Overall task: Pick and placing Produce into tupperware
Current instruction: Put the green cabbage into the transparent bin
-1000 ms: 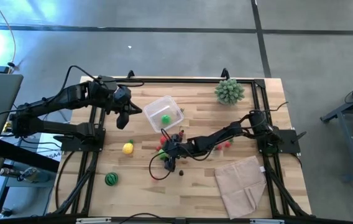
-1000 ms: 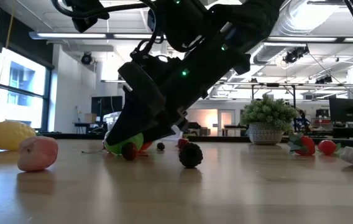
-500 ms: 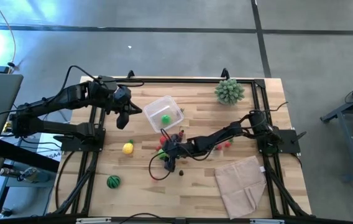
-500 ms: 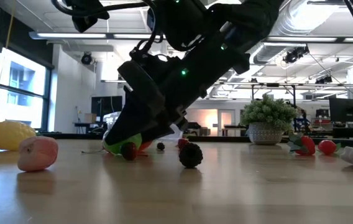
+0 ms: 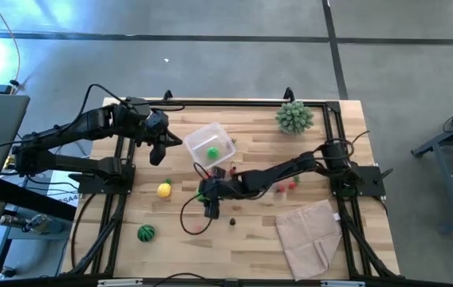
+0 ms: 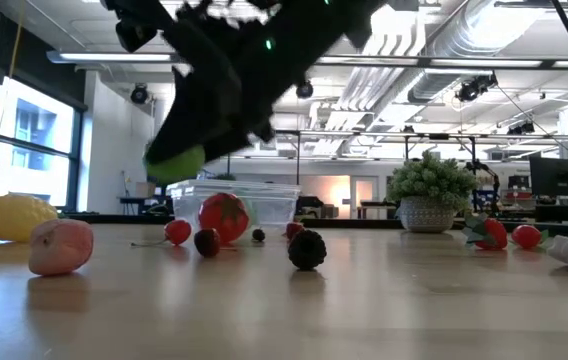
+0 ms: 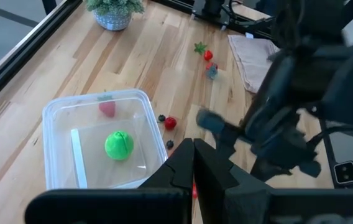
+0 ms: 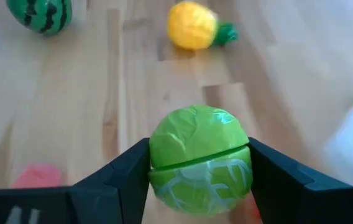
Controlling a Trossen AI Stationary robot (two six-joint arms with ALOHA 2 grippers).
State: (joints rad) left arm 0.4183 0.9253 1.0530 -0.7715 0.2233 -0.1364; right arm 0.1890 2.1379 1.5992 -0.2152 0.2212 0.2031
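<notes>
My right gripper (image 5: 209,197) hovers over the table's middle, shut on a green leafy toy round (image 8: 200,158), which is also in the low view (image 6: 176,162). The clear tub (image 5: 188,142) stands farther back and holds a green round (image 7: 119,144). The yellow pineapple (image 5: 164,190) and striped melon (image 5: 144,232) rest on the wood to the left. A red tomato (image 6: 224,215) and a dark berry (image 6: 307,248) sit below the raised gripper. My left gripper (image 5: 159,153) waits, shut, just left of the tub. My right gripper pinches the green round between its two fingers (image 8: 120,177), one on each side at its middle (image 8: 164,163). The fingers slant down from the table's right toward its left. The round is lifted clear of the table (image 6: 176,162).
A spiky pale-green plant ball (image 5: 294,117) stands at the far right corner and a beige folded cloth (image 5: 310,235) lies near right. Small red berries (image 5: 290,185) sit right of centre. A pink fruit (image 6: 61,246) lies near the pineapple. Bare wood stretches along the near edge.
My right gripper has risen from the table and shifted a little toward the left edge, carrying the green round up with it. The round, low on the wood a second ago, now hangs clear, and the tomato and tub behind it show in the low view.
</notes>
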